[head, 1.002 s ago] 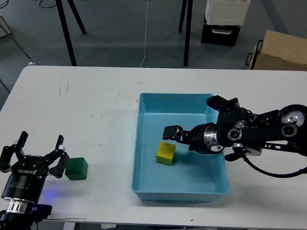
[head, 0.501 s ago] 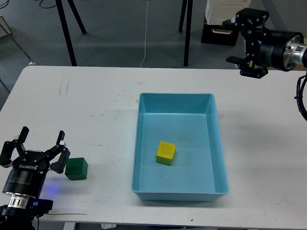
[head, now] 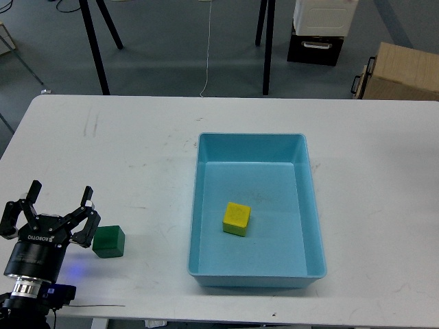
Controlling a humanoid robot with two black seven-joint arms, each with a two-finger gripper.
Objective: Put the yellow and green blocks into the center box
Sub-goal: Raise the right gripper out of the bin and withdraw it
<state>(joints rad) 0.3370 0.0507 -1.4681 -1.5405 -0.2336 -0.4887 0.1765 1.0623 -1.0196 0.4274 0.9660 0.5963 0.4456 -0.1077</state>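
The yellow block (head: 236, 218) lies inside the light blue box (head: 250, 140) at the middle of the white table, left of the box's center. The green block (head: 110, 241) sits on the table at the front left, outside the box. My left gripper (head: 59, 203) is open and empty at the front left corner. Its right finger is just left of the green block, not around it. My right gripper is out of view.
The white table (head: 137, 151) spreads around the box. Beyond its far edge are black stand legs (head: 96, 48), a black-and-white case (head: 319, 31) and a wooden cabinet (head: 405, 72) on the floor.
My right arm rose out of the box, leaving the yellow block there, swung up to the far right, and has now left the view. The left gripper has barely moved.
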